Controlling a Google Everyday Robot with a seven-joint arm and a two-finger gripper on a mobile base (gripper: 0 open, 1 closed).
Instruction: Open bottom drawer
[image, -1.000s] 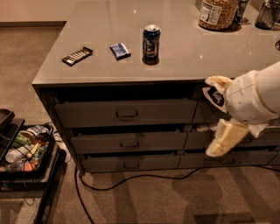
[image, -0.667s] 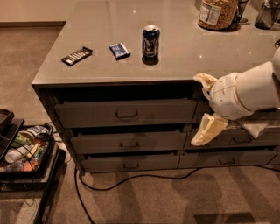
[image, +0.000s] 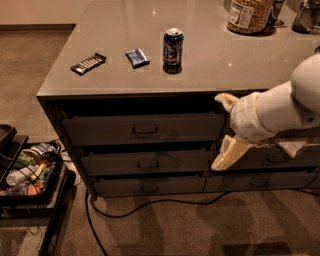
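The bottom drawer is the lowest, shallow dark grey front of the left stack, with a small centre pull. Its front sits roughly in line with the two taller drawers above it. My gripper hangs in front of the cabinet at the right end of that stack, level with the top and middle drawers. Its cream fingers are spread wide, open and empty. The gripper is above and to the right of the bottom drawer's pull and is not touching it.
On the grey countertop are a drink can, a blue packet, a snack bar and a jar. A black cart of snacks stands at left. A cable lies on the carpet. A second drawer stack is at right.
My arm and gripper have swung left, from in front of the right stack to the right end of the left stack. The drawers have not moved.
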